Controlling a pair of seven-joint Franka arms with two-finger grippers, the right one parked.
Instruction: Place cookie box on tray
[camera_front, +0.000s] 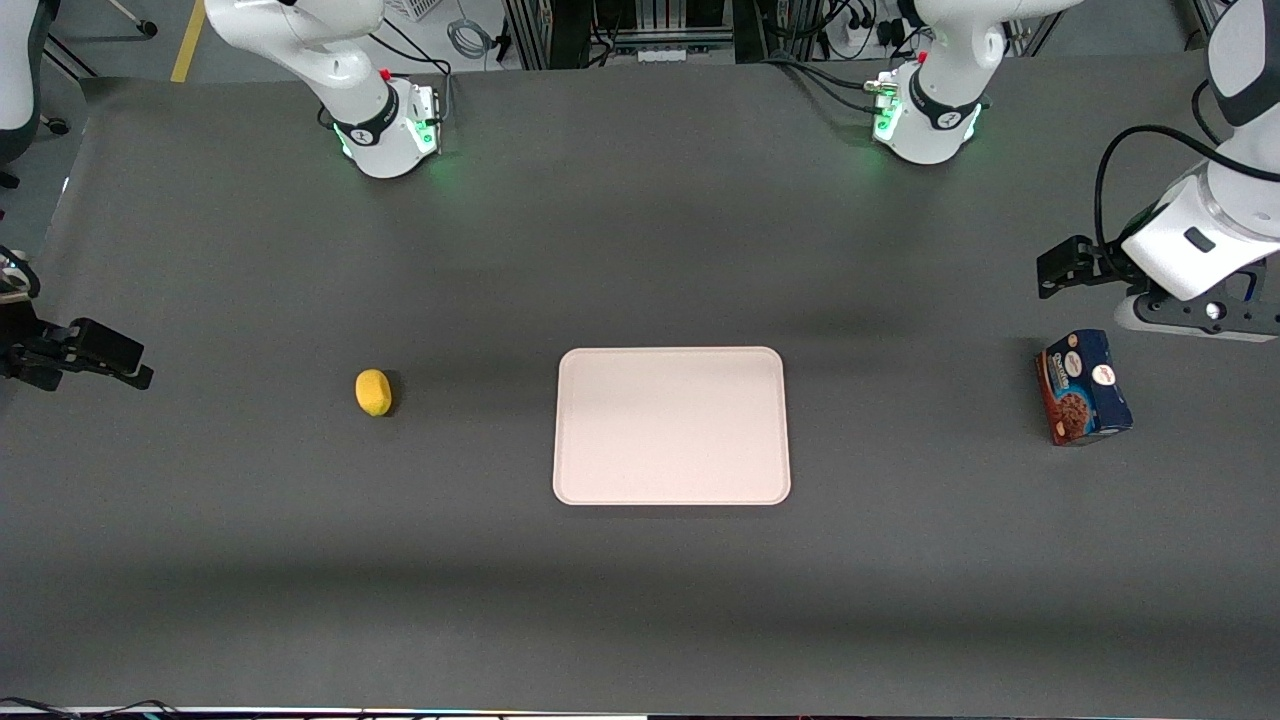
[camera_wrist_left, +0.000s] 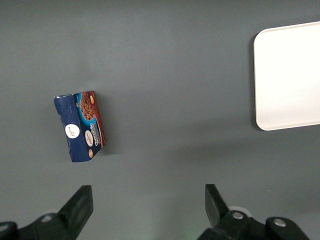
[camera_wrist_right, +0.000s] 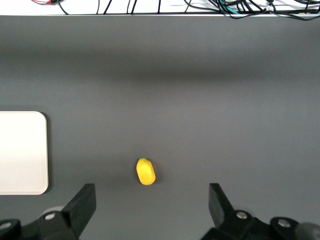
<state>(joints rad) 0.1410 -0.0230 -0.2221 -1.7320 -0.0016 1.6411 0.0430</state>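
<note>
The cookie box (camera_front: 1085, 388), dark blue with a brown cookie face, lies on the table toward the working arm's end, apart from the tray. It also shows in the left wrist view (camera_wrist_left: 80, 126). The tray (camera_front: 670, 425), pale pinkish-white with rounded corners, lies bare at the table's middle; part of it shows in the left wrist view (camera_wrist_left: 290, 75). The left arm's gripper (camera_front: 1060, 268) hangs above the table, a little farther from the front camera than the box. In the left wrist view the gripper (camera_wrist_left: 148, 192) is open and empty, with the box off to one side of it.
A small yellow lemon-like lump (camera_front: 372, 392) lies on the table toward the parked arm's end, beside the tray; it also shows in the right wrist view (camera_wrist_right: 145, 171). The two arm bases (camera_front: 925, 125) stand at the table's back edge.
</note>
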